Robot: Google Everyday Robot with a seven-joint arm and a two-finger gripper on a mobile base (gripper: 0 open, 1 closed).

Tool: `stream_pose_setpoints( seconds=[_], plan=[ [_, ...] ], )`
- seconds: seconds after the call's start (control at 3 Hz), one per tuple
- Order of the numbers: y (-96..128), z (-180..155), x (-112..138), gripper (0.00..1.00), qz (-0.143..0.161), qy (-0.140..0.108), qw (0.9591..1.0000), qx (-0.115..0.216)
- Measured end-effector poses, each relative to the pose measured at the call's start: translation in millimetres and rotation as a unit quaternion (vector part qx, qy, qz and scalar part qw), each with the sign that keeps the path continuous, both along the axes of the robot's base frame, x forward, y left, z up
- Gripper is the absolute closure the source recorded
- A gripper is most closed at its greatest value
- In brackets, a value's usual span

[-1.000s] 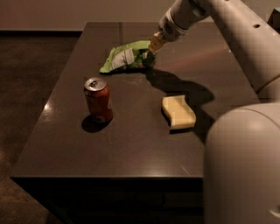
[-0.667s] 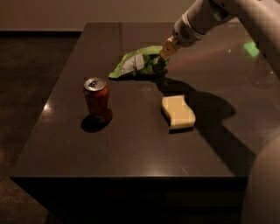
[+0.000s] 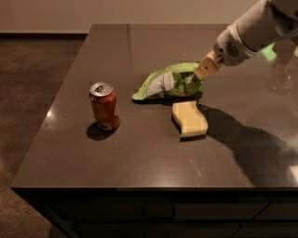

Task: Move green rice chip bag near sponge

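green rice chip bag [image 3: 167,83] lying L-R, gripper [image 3: 201,74] at R end

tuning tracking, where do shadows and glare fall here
Camera view: dim overall; the arm's broad shadow darkens the table right of the sponge; the soda can has a small shadow at its base; a glint near the table's left edge; the end effector is at the right end of the green rice chip bag.

Dark glossy table [image 3: 139,162] on brown floor [image 3: 28,93], pale wall [image 3: 116,14] behind.
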State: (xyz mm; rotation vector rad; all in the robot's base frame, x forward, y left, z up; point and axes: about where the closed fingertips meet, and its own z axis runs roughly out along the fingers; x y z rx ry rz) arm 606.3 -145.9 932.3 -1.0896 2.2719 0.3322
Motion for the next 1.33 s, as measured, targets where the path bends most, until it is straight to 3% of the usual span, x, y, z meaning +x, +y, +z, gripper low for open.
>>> stream_pose_setpoints(
  seconds=[0.33, 1.0, 1.33],
  plan=[
    [-7.5, -0.8, -11.7, 0.82, -0.004, 0.003, 1.0000, -0.001],
    [-4.9, -2.5, -11.8, 0.36, -0.002, 0.004, 1.0000, -0.001],
    [-2.9, -3.7, -11.7, 0.05, 0.000, 0.006, 1.0000, -0.001]
  ],
)
